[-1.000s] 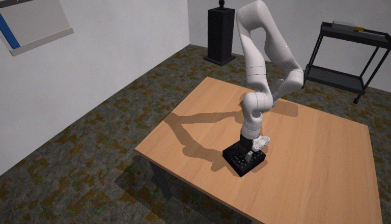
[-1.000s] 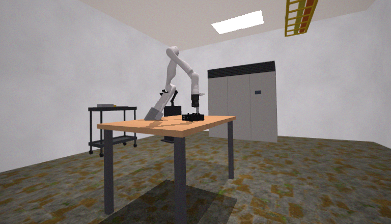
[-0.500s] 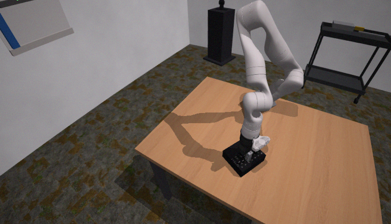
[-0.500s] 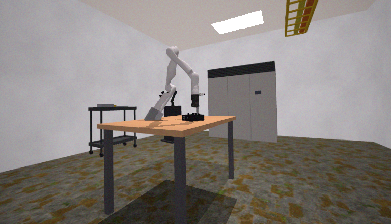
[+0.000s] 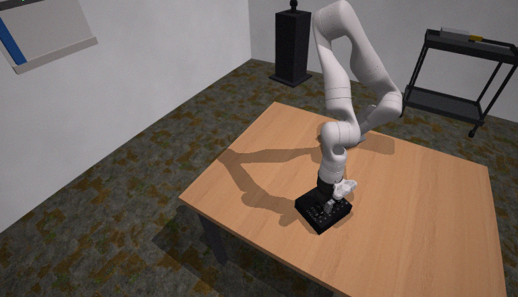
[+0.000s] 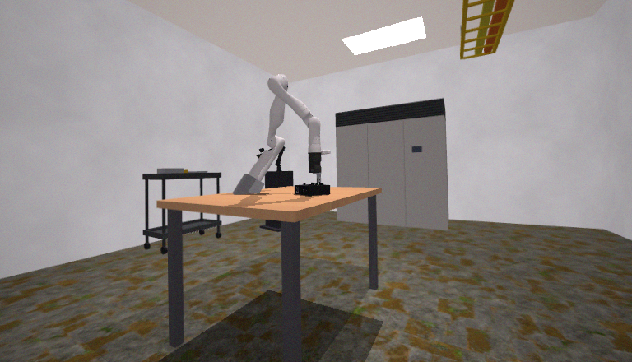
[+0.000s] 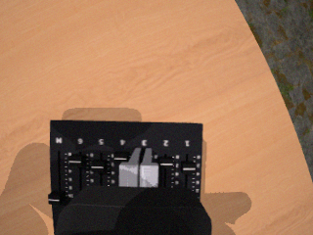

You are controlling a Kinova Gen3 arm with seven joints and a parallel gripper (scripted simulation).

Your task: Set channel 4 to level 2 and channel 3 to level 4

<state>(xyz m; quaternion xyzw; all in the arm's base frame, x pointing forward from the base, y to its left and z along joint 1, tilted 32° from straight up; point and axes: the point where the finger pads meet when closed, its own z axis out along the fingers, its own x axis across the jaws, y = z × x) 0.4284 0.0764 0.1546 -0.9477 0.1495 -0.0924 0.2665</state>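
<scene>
The black lighting desk (image 5: 306, 206) (image 6: 304, 190) (image 7: 98, 129) stands flat on the wooden table (image 5: 420, 202) (image 6: 261, 206) (image 7: 131, 39), near its front left part. My gripper (image 5: 329, 206) (image 6: 318, 181) (image 7: 143, 159) points straight down, shut with its fingers together, tips on a fader lane near the middle of the desk. In the wrist view several fader caps show on both sides of the fingers; the leftmost cap (image 7: 54, 199) sits much lower than the rest. The cap under the fingertips is hidden. The scale marks are too small to read.
The table's edge curves close to the desk's right side in the wrist view, with floor (image 7: 281, 14) beyond. A black cart (image 5: 458, 98) (image 6: 181, 176) and a black pedestal (image 5: 292, 45) stand behind the table. A grey cabinet (image 6: 391, 167) stands at the far wall.
</scene>
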